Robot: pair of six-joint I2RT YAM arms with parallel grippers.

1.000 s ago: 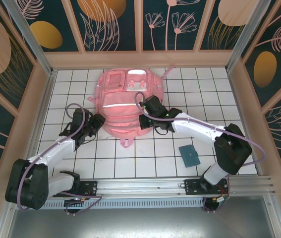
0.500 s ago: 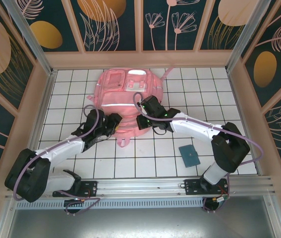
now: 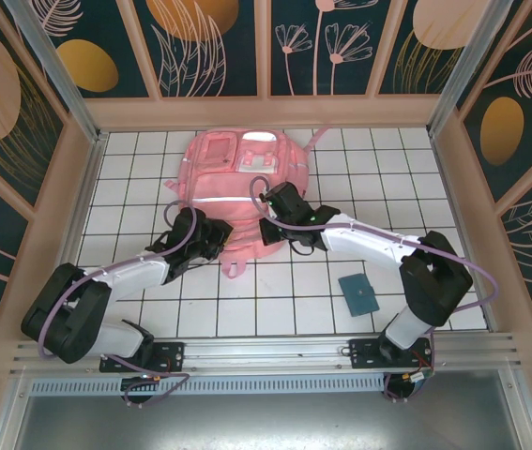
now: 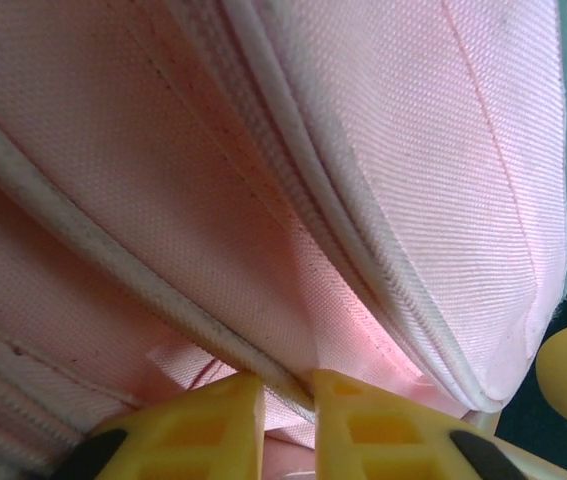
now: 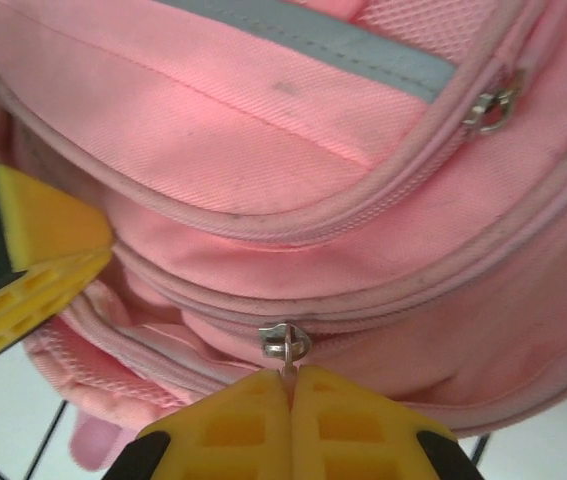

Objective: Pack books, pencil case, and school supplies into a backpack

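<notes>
Position of work: the pink backpack (image 3: 233, 183) is lying flat on the tiled tabletop (image 3: 153, 300), central and toward the far edge. Its near end is facing the arm bases, and both arms are reaching in to that near end.

Left gripper (image 3: 217, 234): it is working at the near left corner of the backpack. In the left wrist view the gripper (image 4: 289, 400) is showing its two yellow fingertips (image 4: 198, 430) drawn almost together. A white piped seam (image 4: 113, 265) of the backpack is running down into the narrow gap between them, with pink fabric showing in that gap. The seam is not yet pinched.

Right gripper (image 3: 267, 232): it is sitting at the near right side of the backpack, just beside the left gripper. In the right wrist view its tips (image 5: 290, 385) are pressing fully together. They are clamping the tab of a metal zipper pull (image 5: 285, 342) on the closed zipper line below the front pocket. A grey reflective stripe (image 5: 363, 45) is crossing the pocket above. One yellow finger (image 5: 33, 260) of the left gripper is entering from the left of that view, lying against the fabric.

Other item: a small dark teal flat item (image 3: 358, 293) is lying toward the near right corner of the tabletop, well apart from the backpack.
</notes>
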